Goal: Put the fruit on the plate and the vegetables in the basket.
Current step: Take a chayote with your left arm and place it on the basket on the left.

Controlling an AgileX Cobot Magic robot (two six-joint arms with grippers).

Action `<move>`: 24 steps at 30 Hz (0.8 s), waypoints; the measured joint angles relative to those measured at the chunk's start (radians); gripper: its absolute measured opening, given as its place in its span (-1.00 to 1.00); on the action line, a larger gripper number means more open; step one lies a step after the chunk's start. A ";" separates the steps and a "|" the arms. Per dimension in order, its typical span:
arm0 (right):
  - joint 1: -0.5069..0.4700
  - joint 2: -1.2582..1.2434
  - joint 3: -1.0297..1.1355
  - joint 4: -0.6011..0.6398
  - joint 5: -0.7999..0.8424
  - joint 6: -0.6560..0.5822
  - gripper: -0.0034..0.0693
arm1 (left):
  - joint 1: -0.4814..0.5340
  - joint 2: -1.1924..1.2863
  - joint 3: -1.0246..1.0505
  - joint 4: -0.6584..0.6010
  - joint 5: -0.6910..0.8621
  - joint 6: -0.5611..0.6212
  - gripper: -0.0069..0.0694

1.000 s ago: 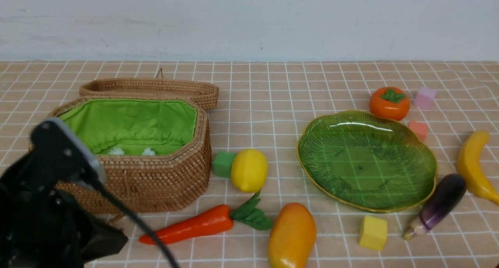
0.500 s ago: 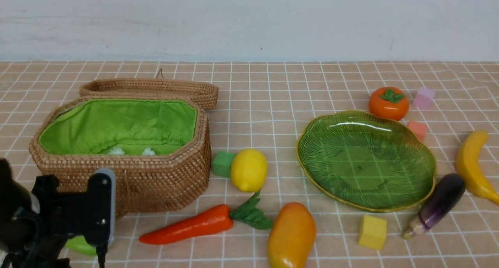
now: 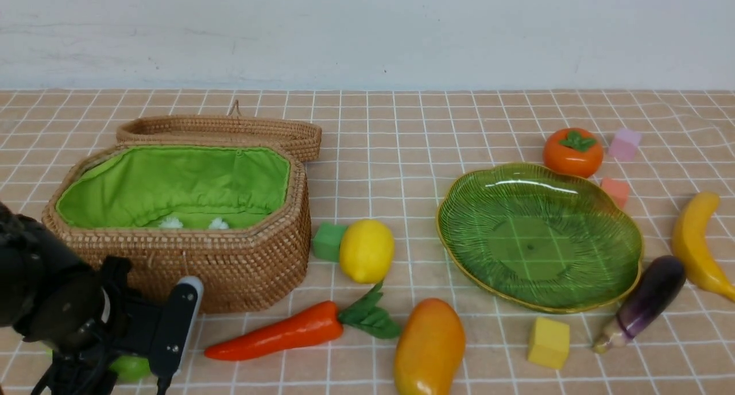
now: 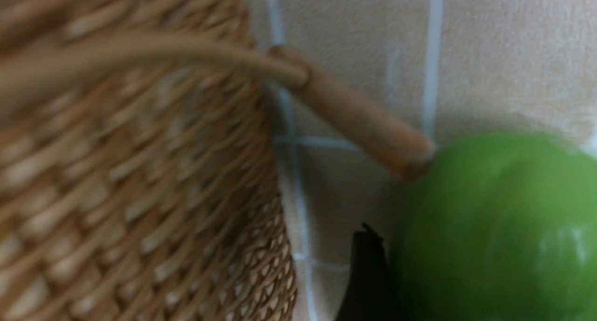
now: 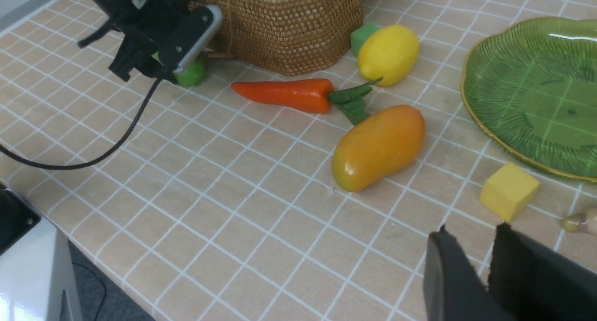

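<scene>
Lower left of the front view, the left pincer sits at the green gourd lying on the surface beside the basket; whether it grips I cannot tell. The glossy gourd may squirt free, or the toggle peg touching it may snag.

The tablecloth was peachy tan with a white grid. The basket was tan weave, its lining bright green. The plate was see-through green, ribbed, with a gold rim. The lemon and banana were yellow, the mango orange fading to yellow. The persimmon was orange with a green cap, the carrot orange-red with dark green leaves. The eggplant was deep purple, pale at the stem. I also spotted a light green gourd, plus a green cube, yellow cube, salmon cube and lilac cube.
</scene>
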 joint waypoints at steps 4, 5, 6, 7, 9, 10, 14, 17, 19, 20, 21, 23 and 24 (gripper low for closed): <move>0.000 0.000 0.000 -0.001 -0.022 0.000 -0.45 | 0.000 0.008 -0.009 -0.014 0.018 -0.024 0.26; 0.000 0.000 0.000 -0.001 -0.029 0.000 -0.45 | -0.002 0.003 -0.008 -0.029 0.035 -0.042 0.26; 0.000 0.000 0.000 -0.001 -0.032 0.000 -0.45 | -0.003 0.000 -0.008 -0.037 0.047 -0.045 0.26; 0.000 0.000 0.000 0.000 -0.045 0.000 -0.45 | -0.013 -0.019 -0.008 -0.073 0.104 -0.073 0.26; 0.000 0.000 0.000 -0.001 -0.068 0.000 -0.45 | -0.045 -0.078 -0.005 -0.162 0.205 -0.100 0.26; 0.000 0.000 0.000 -0.001 -0.082 0.000 -0.45 | -0.066 -0.123 -0.008 -0.204 0.242 -0.113 0.26; 0.000 0.002 0.000 0.000 -0.140 0.001 -0.45 | -0.152 -0.326 -0.051 -0.313 0.336 -0.138 0.26; 0.000 0.003 0.000 0.001 -0.201 0.002 -0.45 | -0.189 -0.458 -0.133 -0.331 0.310 -0.188 0.26; 0.000 0.003 0.000 0.002 -0.224 0.002 -0.45 | -0.190 -0.478 -0.168 -0.320 0.285 -0.208 0.26; 0.000 0.003 0.000 0.002 -0.251 0.003 -0.45 | -0.184 -0.468 -0.239 -0.285 0.244 -0.224 0.26; 0.000 0.004 0.000 0.005 -0.262 0.003 -0.45 | -0.176 -0.444 -0.273 -0.272 0.230 -0.228 0.26; 0.000 0.007 0.000 0.012 -0.269 0.003 -0.45 | -0.158 -0.374 -0.324 -0.264 0.205 -0.229 0.26; 0.000 0.010 0.000 0.017 -0.269 0.003 -0.45 | -0.143 -0.322 -0.355 -0.262 0.189 -0.234 0.26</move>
